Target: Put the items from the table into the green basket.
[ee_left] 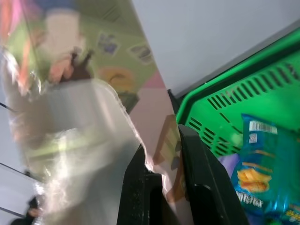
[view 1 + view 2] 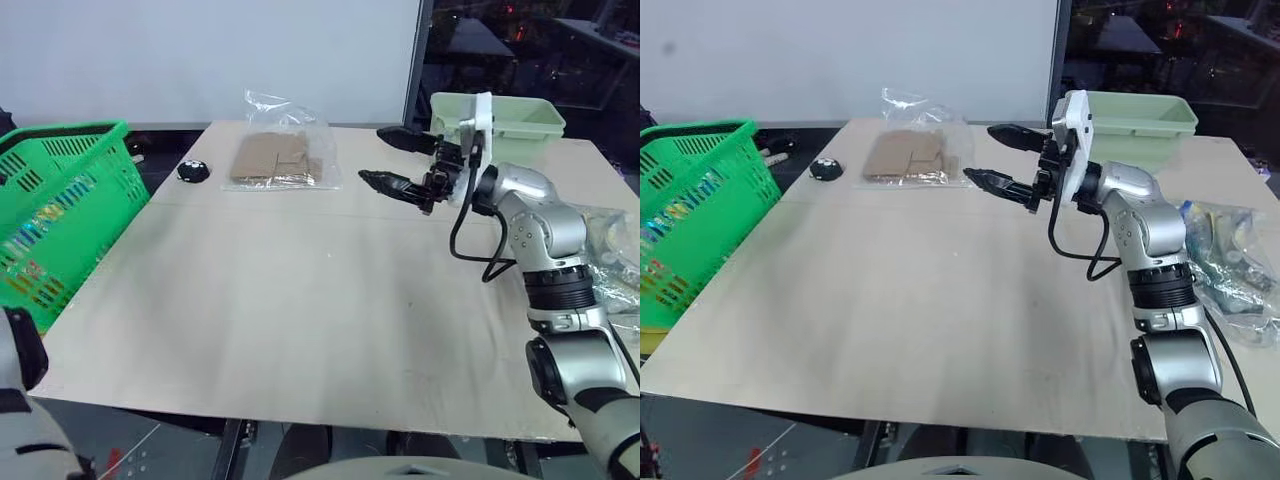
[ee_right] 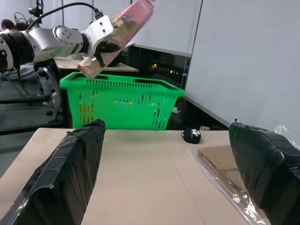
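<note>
My left gripper (image 3: pixel 108 48) is shut on a long pink-and-green snack packet (image 3: pixel 126 23) and holds it in the air above the green basket (image 3: pixel 122 101). In the left wrist view the packet (image 1: pixel 93 140) sits pinched between the two fingers, with the basket (image 1: pixel 243 89) underneath. My right gripper (image 2: pixel 392 160) hangs open and empty over the far right part of the table (image 2: pixel 300 300), pointing left. A crinkly clear bag (image 2: pixel 1230 260) of blue and dark bits lies at the table's right edge beside my right arm.
A pale green tub (image 2: pixel 500 115) stands at the far right corner. A clear bag of brown card pieces (image 2: pixel 278 158) and a small black object (image 2: pixel 193 171) lie at the far side. A blue snack bag (image 1: pixel 255 164) lies inside the basket.
</note>
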You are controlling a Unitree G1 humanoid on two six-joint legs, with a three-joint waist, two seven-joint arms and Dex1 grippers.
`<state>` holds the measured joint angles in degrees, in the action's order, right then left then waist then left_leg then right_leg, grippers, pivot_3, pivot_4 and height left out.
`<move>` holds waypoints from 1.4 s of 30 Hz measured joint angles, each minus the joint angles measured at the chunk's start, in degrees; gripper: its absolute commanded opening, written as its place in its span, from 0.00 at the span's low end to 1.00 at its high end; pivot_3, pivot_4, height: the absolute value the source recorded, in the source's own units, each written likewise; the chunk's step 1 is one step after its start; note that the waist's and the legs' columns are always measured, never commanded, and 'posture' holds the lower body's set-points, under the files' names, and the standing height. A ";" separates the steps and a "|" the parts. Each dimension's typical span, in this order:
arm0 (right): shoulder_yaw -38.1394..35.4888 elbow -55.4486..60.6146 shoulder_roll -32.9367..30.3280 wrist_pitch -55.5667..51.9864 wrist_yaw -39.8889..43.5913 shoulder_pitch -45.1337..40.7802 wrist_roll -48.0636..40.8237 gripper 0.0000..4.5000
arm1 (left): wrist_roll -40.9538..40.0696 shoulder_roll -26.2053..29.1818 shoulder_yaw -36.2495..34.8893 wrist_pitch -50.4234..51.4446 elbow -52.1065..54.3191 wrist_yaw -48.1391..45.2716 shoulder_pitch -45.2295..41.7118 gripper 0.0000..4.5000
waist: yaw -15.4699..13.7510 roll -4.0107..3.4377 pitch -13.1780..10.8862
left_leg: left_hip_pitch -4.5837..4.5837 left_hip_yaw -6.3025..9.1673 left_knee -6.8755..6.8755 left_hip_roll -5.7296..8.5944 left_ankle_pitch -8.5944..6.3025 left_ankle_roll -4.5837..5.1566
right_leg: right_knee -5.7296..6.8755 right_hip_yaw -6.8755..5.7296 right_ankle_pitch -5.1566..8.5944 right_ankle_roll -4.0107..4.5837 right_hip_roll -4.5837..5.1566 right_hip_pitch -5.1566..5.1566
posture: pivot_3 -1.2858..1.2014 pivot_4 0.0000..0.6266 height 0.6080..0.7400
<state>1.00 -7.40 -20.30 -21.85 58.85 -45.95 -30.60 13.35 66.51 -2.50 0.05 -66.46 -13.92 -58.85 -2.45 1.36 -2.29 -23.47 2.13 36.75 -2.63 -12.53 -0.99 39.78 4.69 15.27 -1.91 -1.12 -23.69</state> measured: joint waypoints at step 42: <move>-1.49 2.52 -1.38 -0.02 -1.61 3.33 0.31 1.00 | 10.42 0.94 9.30 -6.71 -4.26 1.22 2.65 0.75 | -0.18 0.32 0.07 | -0.23 0.05 0.26 0.10 -0.01 -0.02 | -0.02 -0.18 0.00 -0.01 0.22 0.00 | 0.56 0.00 1.00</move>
<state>-0.49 -4.88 -21.68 -21.87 57.24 -42.61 -30.29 23.78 67.45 6.79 -6.66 -70.73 -12.70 -56.20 -2.63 1.68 -2.22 -23.71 2.18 37.01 -2.53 -12.54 -1.01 39.77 4.51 15.27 -1.92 -0.90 -23.70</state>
